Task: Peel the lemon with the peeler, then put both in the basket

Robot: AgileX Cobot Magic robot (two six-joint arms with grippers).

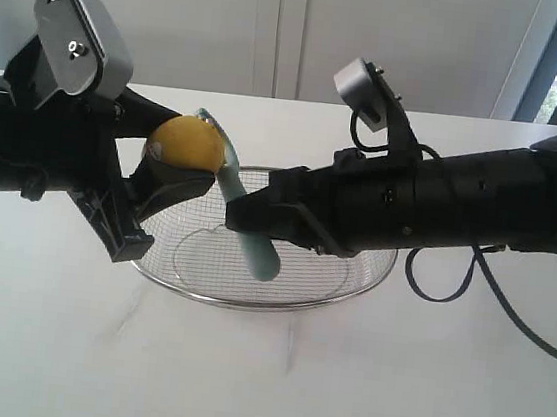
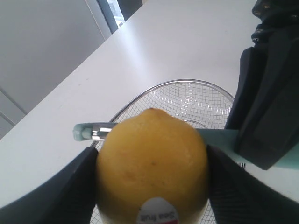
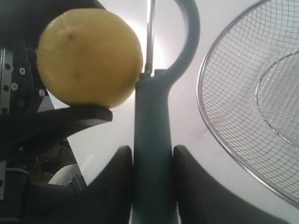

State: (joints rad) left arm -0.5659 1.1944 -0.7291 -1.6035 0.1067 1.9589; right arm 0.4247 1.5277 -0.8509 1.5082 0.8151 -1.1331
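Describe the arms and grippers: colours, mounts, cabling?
The left arm and right arm are matt black. The left gripper and right gripper have black tapered fingers. A grey camera housing sits on each wrist, left and right. A black cable loops under the right arm. No readable markings.

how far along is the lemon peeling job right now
Done: left gripper holds the lemon, right gripper holds the peeler. In hand: peeler head sits against the lemon, whose visible skin looks unpeeled. Left: peeling, then both into the basket.
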